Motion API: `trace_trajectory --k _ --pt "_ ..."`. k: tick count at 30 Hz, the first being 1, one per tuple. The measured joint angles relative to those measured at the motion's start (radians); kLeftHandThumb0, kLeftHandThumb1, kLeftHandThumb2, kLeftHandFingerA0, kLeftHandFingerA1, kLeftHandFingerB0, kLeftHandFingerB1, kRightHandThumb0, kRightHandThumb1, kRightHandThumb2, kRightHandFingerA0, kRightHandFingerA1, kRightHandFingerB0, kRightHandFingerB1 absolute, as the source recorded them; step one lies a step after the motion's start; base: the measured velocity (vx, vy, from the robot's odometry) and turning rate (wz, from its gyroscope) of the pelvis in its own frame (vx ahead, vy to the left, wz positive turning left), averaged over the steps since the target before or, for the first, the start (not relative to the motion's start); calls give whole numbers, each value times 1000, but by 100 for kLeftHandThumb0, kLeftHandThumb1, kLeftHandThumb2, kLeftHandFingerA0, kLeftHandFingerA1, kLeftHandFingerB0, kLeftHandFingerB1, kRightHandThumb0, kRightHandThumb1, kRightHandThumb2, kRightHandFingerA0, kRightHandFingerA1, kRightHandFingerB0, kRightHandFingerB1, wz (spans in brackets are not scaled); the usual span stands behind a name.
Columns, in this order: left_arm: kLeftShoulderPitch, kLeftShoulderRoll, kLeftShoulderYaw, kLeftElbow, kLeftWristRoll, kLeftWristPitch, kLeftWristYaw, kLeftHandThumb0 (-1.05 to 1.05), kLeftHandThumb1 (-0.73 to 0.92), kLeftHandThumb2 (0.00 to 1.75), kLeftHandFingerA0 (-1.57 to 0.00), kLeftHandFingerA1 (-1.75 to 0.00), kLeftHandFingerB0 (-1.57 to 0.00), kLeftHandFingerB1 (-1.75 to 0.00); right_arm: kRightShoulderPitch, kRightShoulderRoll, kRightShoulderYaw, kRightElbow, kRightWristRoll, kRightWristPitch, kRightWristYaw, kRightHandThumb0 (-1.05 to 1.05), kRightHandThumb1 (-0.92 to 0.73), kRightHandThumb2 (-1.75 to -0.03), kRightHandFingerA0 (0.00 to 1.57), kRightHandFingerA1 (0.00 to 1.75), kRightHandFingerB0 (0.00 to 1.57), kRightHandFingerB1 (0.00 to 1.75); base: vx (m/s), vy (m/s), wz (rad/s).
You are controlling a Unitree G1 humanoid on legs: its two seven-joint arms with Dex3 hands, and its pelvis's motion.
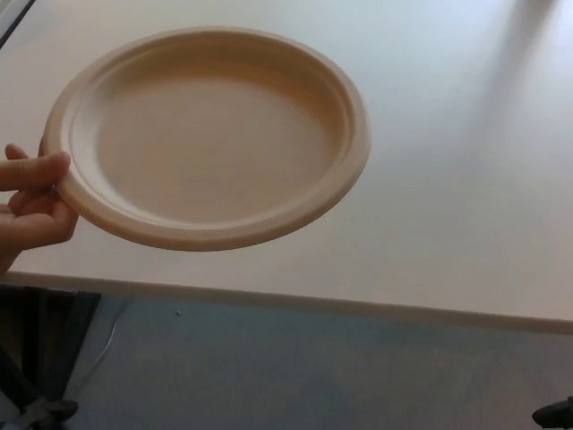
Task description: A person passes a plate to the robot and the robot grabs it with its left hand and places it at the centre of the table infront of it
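A person's hand [31, 202] comes in from the picture's left and pinches the rim of a plate [210, 134], thumb over the top edge and the other fingers curled beneath. The plate is beige and empty, held up in the air above the near part of the desk [466, 179], tipped a little so its far edge sits higher than the near one. It touches nothing but those fingers.

Only a small dark part of the robot's left hand is in view, at the lower left corner, so I cannot tell whether its fingers are spread or pressed together. At the lower right corner a small dark shape [555, 414] shows; it may be part of the right hand, but too little of it is visible to say how its fingers stand.

The step in hand looks to be the handover, not yet begun on the robot's side. To do it well, the left hand should arrive with thumb and fingers apart and take the rim at a free stretch, the near edge or the side away from the person's fingers, thumb above and fingers below. Closing firmly before the person lets go matters, since a thin rim can slip or tilt. Then keep the plate level and lower it flat onto the bare middle of the desk
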Motion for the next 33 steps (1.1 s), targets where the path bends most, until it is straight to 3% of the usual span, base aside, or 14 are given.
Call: trace_trajectory --k 12,15,19,20,26,29,31,33 --pt "18 0 -4 -8 -1 -34 -8 -56 48 73 -24 -44 -13 -36 0 -2 3 40 -1 -57 2 -61 -70 -61 60 70 47 51 7 0 0" --pt "66 -6 -9 -67 -1 -81 -2 -56 46 70 -24 -43 -19 -37 0 -2 7 42 -1 -58 2 -59 -68 -61 72 84 49 52 54 0 1" --pt "152 -20 -13 -199 -1 -146 7 -57 45 71 -27 -45 -21 -38 0 -1 10 43 -1 -59 3 -57 -67 -60 75 85 51 50 0 0 0" --pt "177 -25 -13 -237 -2 -160 9 -60 45 74 -28 -45 -19 -38 0 -1 11 43 -1 -59 3 -57 -68 -61 65 72 51 51 0 0 0" --pt "348 -45 -18 -492 -3 -249 14 -58 45 72 -29 -44 -21 -39 3 0 15 49 -2 -59 3 -58 -68 -61 63 67 49 50 0 0 0" --pt "450 -50 -18 -640 -2 -298 16 -59 44 73 -30 -45 -20 -38 7 0 17 55 -2 -59 3 -57 -68 -60 65 68 51 49 0 0 0" --pt "488 -53 -17 -702 -1 -320 16 -55 41 69 -30 -45 -18 -37 8 0 19 59 -2 -59 3 -58 -66 -61 76 84 50 50 0 0 0" --pt "534 -57 -17 -782 -1 -345 17 -57 42 69 -28 -44 -16 -37 9 0 22 61 -3 -59 4 -59 -67 -60 71 75 51 51 0 0 0"
